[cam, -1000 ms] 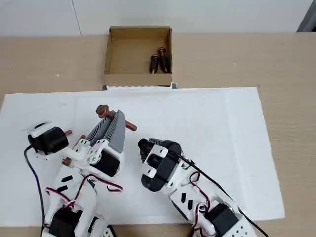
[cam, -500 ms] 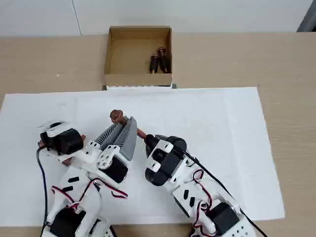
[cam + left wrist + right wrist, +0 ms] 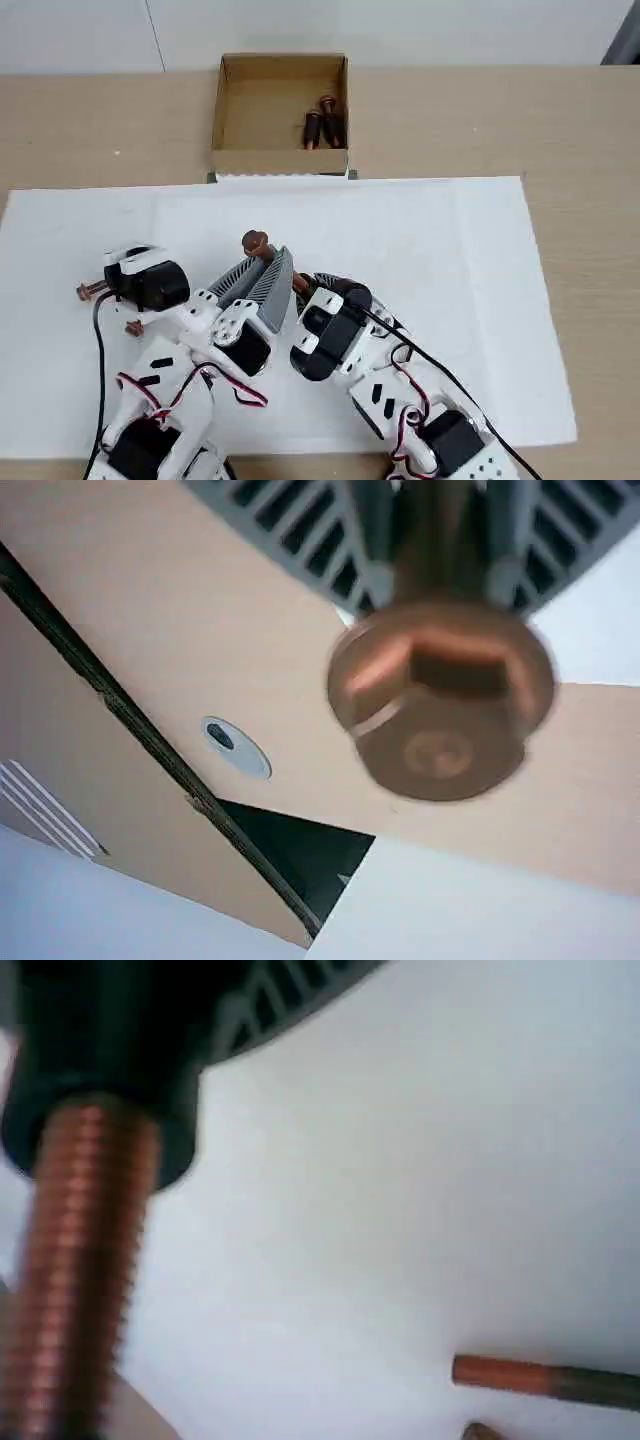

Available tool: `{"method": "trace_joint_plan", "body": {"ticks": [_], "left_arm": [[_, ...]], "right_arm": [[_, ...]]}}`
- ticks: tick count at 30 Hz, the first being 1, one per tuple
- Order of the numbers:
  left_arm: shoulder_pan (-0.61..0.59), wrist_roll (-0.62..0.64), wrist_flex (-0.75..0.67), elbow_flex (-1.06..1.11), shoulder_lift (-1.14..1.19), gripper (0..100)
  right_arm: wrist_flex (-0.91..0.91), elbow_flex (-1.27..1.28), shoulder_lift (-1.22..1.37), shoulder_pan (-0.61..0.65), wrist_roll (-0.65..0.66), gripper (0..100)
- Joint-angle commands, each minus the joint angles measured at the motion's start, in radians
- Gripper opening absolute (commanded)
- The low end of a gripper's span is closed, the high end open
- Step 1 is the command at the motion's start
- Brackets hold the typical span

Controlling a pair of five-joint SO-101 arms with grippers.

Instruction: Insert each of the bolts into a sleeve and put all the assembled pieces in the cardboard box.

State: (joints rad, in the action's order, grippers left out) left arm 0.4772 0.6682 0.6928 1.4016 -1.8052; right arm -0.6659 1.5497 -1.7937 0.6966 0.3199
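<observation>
Light wooden table lay under a white paper sheet. At its far edge sat an open cardboard box holding two assembled pieces. Closer in, the left gripper had its grey fingers clamped on a copper bolt, hexagonal head clear of the fingertips. Just beside it, the right gripper was closed around a black sleeve, the bolt's threaded end in the sleeve's mouth. A loose bolt lay on the paper near the left arm.
</observation>
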Motion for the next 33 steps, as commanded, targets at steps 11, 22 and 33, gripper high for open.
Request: {"method": "trace_joint_plan", "body": {"ticks": [11, 22, 33], "left_arm": [[-0.025, -0.061, -0.044, 0.03, -0.011, 1], [0.04, -0.025, -0.037, 0.091, -0.011, 1], [0.163, -0.115, 0.123, 0.096, -0.009, 1]], "right_arm": [[0.024, -0.052, -0.019, -0.004, 0.011, 0.2], [0.024, -0.054, -0.019, -0.004, 0.012, 0.2], [0.024, -0.041, -0.019, -0.005, 0.011, 0.2]]}}
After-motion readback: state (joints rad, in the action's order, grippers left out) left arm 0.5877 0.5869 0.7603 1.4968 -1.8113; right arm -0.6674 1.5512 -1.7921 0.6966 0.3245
